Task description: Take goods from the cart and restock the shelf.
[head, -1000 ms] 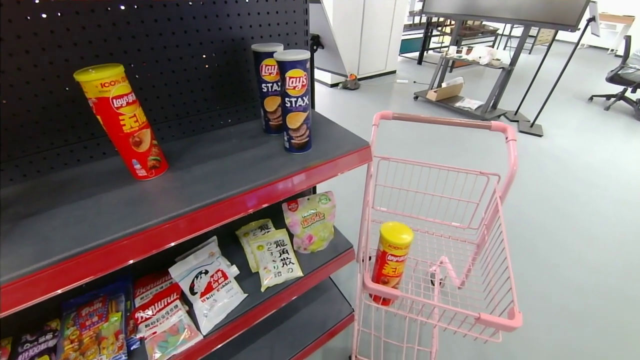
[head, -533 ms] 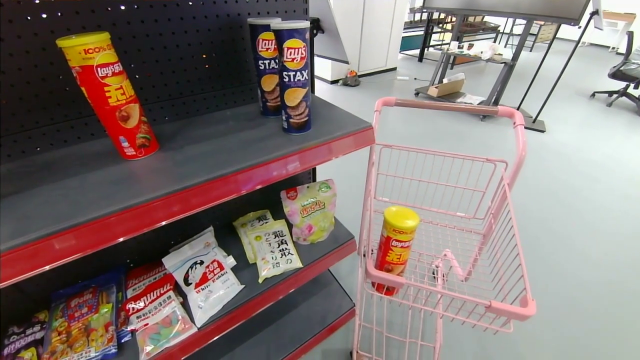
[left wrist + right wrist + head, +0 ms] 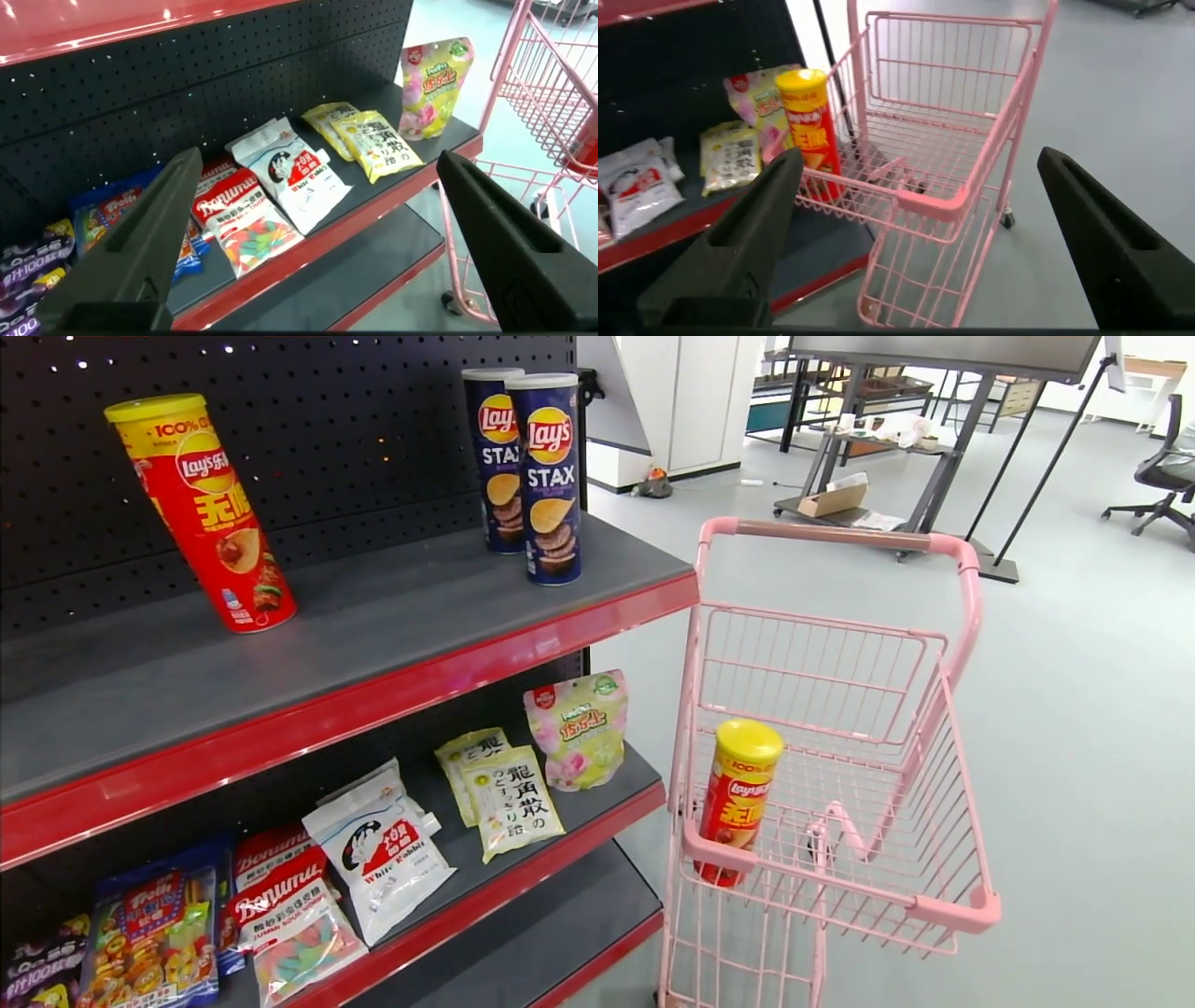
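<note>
Head view: a red chip can (image 3: pixel 738 803) with a yellow lid stands upright in the pink cart (image 3: pixel 831 535), beside the shelf (image 3: pixel 392 616). The left gripper (image 3: pixel 318 163) and right gripper (image 3: pixel 920 159) both gape wide, holding nothing.

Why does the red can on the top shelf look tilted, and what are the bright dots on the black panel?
Head view: the red can near the picture's edge slants, probably lens distortion; the blue cans stand nearly straight. The dots on the pegboard look like light through its holes. Left wrist view: likewise.
</note>
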Tool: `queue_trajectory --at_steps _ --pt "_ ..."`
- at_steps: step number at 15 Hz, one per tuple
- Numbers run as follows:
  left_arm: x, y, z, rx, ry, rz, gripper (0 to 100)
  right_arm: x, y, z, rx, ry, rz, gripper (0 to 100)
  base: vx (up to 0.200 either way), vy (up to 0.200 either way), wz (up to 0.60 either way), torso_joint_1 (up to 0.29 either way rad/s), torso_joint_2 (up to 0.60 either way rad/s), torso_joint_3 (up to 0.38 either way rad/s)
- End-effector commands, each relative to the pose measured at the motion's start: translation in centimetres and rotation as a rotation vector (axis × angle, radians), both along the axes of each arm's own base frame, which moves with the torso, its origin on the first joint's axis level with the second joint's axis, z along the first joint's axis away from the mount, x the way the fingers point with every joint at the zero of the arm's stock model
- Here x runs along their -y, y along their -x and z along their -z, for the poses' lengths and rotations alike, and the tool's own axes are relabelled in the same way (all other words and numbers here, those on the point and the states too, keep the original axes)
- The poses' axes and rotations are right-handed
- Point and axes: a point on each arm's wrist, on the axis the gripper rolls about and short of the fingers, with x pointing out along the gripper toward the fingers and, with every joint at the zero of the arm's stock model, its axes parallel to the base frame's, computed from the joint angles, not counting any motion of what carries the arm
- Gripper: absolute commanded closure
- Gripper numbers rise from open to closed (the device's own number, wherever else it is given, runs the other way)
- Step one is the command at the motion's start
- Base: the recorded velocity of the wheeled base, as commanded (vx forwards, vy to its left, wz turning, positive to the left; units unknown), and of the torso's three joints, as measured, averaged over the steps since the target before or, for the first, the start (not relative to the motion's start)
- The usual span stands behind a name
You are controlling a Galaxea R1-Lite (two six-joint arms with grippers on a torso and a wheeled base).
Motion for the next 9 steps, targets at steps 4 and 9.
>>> queue_trajectory --at_steps 4,9 --pt "0.0 0.0 0.0 -0.001 0.000 0.001 0 -2.4 -21.4 -1.0 -0.415 -0.076 -0.254 0 0.000 0.000 0.00 0.000 0.00 0.000" --pt "0.0 0.0 0.0 -0.001 0.000 0.001 0 -3.7 -28.9 6.1 -0.451 -0.023 -0.281 0 0.000 0.000 0.00 0.000 0.00 0.000"
